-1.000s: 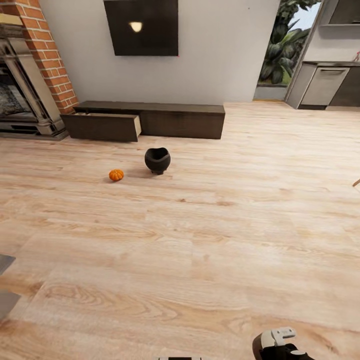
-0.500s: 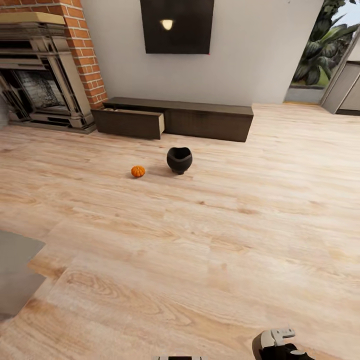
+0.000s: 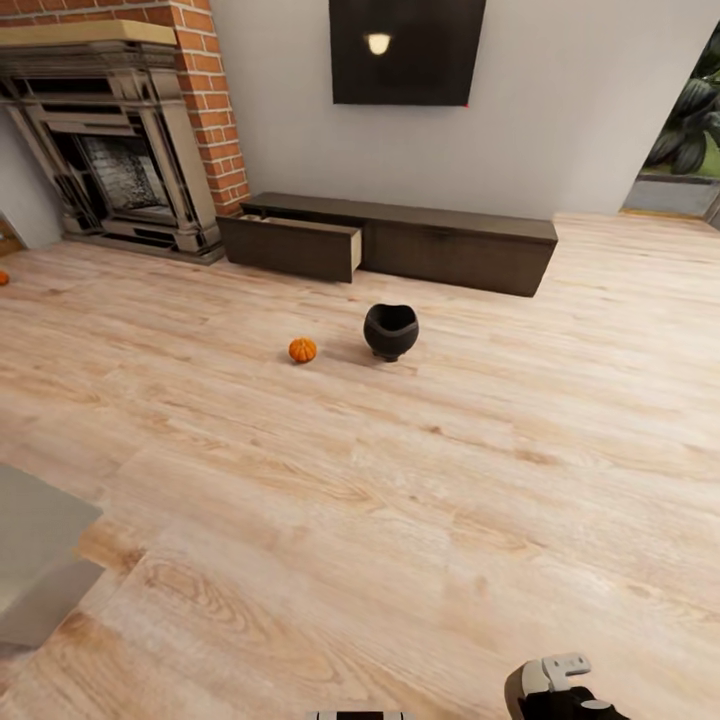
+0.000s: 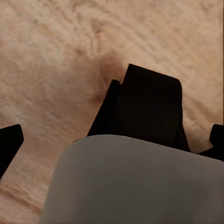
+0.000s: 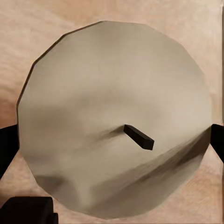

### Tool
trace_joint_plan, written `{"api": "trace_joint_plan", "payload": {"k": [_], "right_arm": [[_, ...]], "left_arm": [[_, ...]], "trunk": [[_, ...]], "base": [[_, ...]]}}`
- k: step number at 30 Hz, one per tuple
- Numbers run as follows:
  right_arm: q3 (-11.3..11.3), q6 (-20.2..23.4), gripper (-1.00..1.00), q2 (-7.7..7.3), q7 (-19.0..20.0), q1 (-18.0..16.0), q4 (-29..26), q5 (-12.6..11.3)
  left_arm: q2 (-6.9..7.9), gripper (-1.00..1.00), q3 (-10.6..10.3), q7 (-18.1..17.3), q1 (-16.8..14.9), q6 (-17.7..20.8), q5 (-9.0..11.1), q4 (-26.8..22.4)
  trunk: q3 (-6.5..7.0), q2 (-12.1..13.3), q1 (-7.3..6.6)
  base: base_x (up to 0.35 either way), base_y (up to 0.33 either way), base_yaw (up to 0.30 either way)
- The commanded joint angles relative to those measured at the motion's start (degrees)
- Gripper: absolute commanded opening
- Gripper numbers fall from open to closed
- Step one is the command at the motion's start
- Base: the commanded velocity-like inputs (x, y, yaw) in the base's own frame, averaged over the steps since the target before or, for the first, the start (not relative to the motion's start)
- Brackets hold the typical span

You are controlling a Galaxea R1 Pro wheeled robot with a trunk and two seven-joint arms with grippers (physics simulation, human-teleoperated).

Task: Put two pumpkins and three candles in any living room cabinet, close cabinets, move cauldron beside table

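- One ribbed orange pumpkin [image 3: 302, 350] lay on the wooden floor [image 3: 400, 520], just beside one matte black round-bellied cauldron [image 3: 390, 331] with a wide mouth.
- A second small orange object sat at the far left edge of the head view, too small to identify.
- One long low dark-brown cabinet [image 3: 455, 250] stood against the wall; its left drawer [image 3: 292, 247] was pulled out.
- One brick-and-stone fireplace [image 3: 130, 150] stood left of the cabinet; one dark screen [image 3: 405, 50] hung on the wall above.
- One candle [image 5: 114, 123], a beige-grey cylinder with flat round top and short dark wick, sat between the right hand's fingers [image 5: 8, 147], which closed against its sides.
- The pumpkin and cauldron lay well apart from the right hand [image 3: 560, 695].
- The left hand [image 4: 112, 135] pointed at the floor; whether it was open or closed could not be told.
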Motion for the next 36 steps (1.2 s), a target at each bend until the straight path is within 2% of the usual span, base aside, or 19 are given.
{"api": "trace_joint_plan", "payload": {"k": [1, 11, 17, 27, 36], "right_arm": [[-0.01, 0.00, -1.00, 0.00, -0.05, -0.01, -0.01, 0.00], [0.06, 0.03, -1.00, -0.10, -0.16, -0.17, -0.63, 0.11], [0.07, 0.34, -1.00, -0.06, -0.30, -2.02, -1.24, 0.10], [-0.01, -0.25, -1.00, -0.15, -0.21, -2.00, -1.24, 0.08], [-0.06, -0.37, -1.00, -0.09, -0.34, -2.00, -1.24, -0.01]], "left_arm": [[0.00, 1.00, -0.01, 0.00, 0.00, -0.01, 0.00, 0.00], [0.00, 1.00, -0.11, 0.00, 0.01, -0.03, -0.02, 0.00], [0.00, 1.00, -0.11, 0.00, 0.01, -0.03, -0.08, 0.00], [0.00, 1.00, -0.11, 0.00, 0.01, -0.03, -0.06, 0.00], [0.00, 1.00, -0.11, 0.00, 0.01, -0.03, -0.01, 0.00]], "trunk": [[0.00, 0.00, 0.00], [0.00, 0.00, 0.00], [0.00, 0.00, 0.00], [0.00, 0.00, 0.00], [0.00, 0.00, 0.00]], "base": [[0.326, -0.037, 0.009], [0.326, -0.081, 0.001], [0.325, -0.086, 0.000], [0.325, -0.087, 0.001], [0.314, -0.086, 0.223]]}}
